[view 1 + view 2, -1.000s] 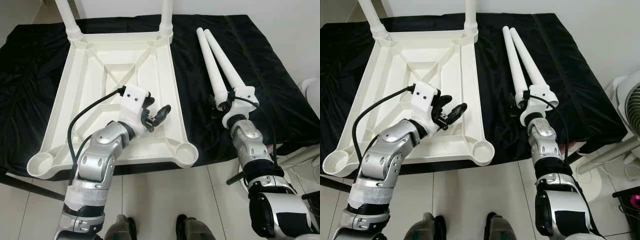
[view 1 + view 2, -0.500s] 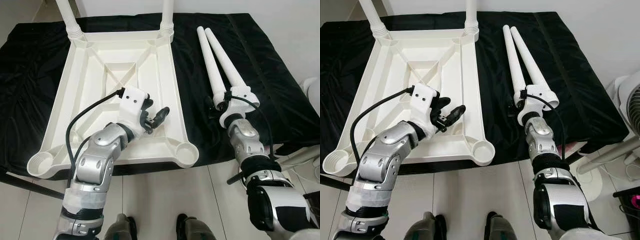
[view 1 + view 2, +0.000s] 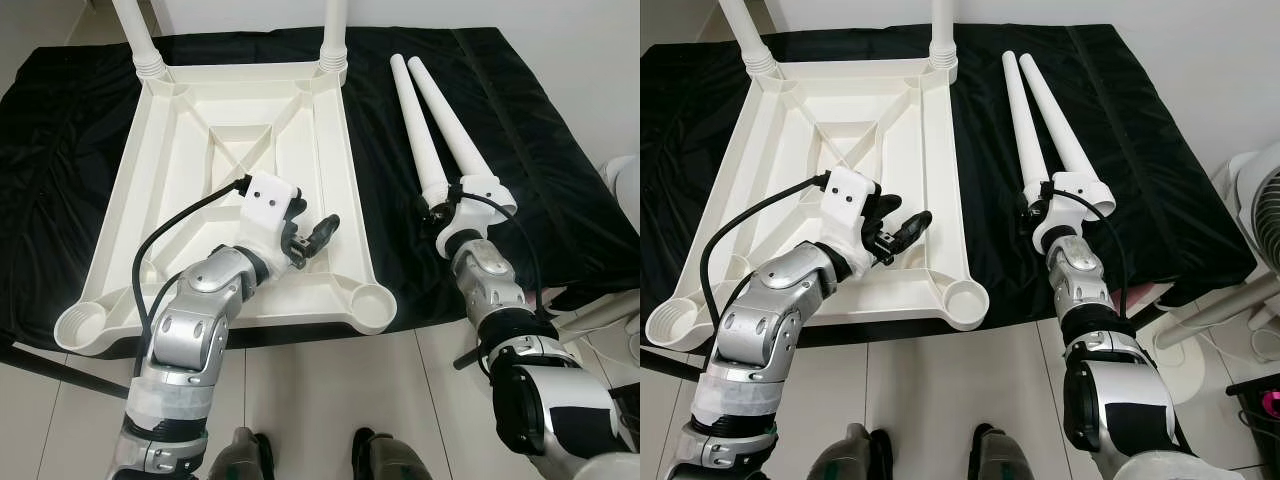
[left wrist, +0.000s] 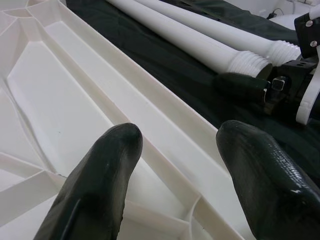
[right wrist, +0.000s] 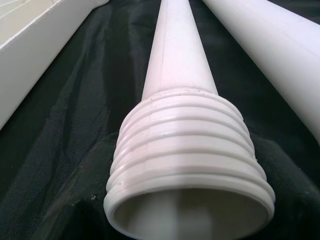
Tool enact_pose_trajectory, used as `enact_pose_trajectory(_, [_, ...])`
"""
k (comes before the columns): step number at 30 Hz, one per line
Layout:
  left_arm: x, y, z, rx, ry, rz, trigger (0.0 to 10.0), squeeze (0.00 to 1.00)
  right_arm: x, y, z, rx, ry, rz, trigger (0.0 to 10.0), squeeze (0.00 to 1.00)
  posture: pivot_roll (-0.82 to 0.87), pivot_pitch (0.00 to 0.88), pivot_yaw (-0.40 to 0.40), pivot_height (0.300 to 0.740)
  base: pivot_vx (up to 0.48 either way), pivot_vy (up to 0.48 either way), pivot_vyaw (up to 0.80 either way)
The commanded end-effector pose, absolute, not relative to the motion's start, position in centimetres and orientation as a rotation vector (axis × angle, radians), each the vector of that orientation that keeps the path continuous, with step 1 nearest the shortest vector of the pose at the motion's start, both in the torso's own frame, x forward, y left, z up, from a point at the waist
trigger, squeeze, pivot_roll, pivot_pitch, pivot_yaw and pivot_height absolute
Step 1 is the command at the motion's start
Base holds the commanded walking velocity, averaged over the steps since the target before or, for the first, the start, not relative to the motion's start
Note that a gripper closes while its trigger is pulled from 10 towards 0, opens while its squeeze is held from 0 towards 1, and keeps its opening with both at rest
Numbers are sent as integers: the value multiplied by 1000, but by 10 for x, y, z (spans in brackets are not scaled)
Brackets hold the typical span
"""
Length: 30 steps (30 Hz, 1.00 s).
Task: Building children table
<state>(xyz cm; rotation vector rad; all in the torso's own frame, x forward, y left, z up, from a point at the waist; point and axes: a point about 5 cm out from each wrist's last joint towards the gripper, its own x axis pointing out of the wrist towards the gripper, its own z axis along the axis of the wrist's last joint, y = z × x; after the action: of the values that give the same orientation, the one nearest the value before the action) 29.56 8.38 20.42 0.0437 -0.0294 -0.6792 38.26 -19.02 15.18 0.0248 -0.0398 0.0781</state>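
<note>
Right wrist view shows the right gripper [image 3: 1032,212] spread around the threaded end of a leg [image 5: 182,125] lying on the black cloth [image 3: 540,150]. If it closes off-centre, the round leg may roll away. Left gripper [image 3: 312,236] hovers spread over the tabletop [image 3: 180,200].

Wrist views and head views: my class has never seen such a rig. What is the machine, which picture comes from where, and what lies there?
This is a humanoid robot with two silver arms. The wide pictures come from its head, looking down; the close-ups come from its wrists. On a black cloth lies an upturned white tabletop with two fitted legs, and two loose legs beside it. The left end effector hovers open over the tabletop, holding nothing. The right end effector is at one loose leg's threaded end.
</note>
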Motion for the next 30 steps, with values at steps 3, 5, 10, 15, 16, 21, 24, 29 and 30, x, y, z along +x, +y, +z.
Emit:
enact_pose_trajectory(3, [298, 89, 198, 51, 2, -576, 10000, 0, 379, -184, 151, 33, -87, 99, 10000, 0, 28, 162, 30, 740, 0, 0, 0])
enact_pose_trajectory(5, [298, 89, 197, 48, 7, -575, 10000, 0, 378, -183, 154, 31, -114, 103, 10000, 0, 28, 162, 30, 740, 0, 0, 0])
enact_pose_trajectory(10, [301, 90, 197, 59, 0, -566, 10000, 0, 375, -182, 161, 32, -178, 121, 10000, 0, 19, 145, 24, 740, 0, 0, 0])
enact_pose_trajectory(15, [306, 95, 200, 89, -22, -539, 10000, 0, 367, -183, 168, 0, -280, 115, 10000, 0, 9, 126, 22, 740, 0, 0, 0])
enact_pose_trajectory(16, [306, 95, 200, 89, -22, -539, 10000, 0, 367, -183, 168, 0, -280, 115, 10000, 0, 9, 126, 22, 740, 0, 0, 0])
enact_pose_trajectory(21, [311, 97, 203, 65, -24, -539, 10000, 0, 360, -181, 174, 24, -346, 121, 10000, 0, 1, 108, 25, 740, 0, 0, 0])
enact_pose_trajectory(24, [316, 101, 209, 46, -44, -538, 10000, 0, 351, -179, 190, 32, -465, 126, 10000, 0, -9, 89, 31, 740, 0, 0, 0])
enact_pose_trajectory(29, [319, 101, 217, -28, -59, -623, 10000, 0, 340, -175, 209, 24, -587, 144, 10000, 0, -15, 76, 37, 740, 0, 0, 0])
enact_pose_trajectory(30, [318, 100, 218, -61, -60, -655, 10000, 0, 338, -174, 212, 19, -603, 149, 10000, 0, -15, 76, 37, 740, 0, 0, 0])
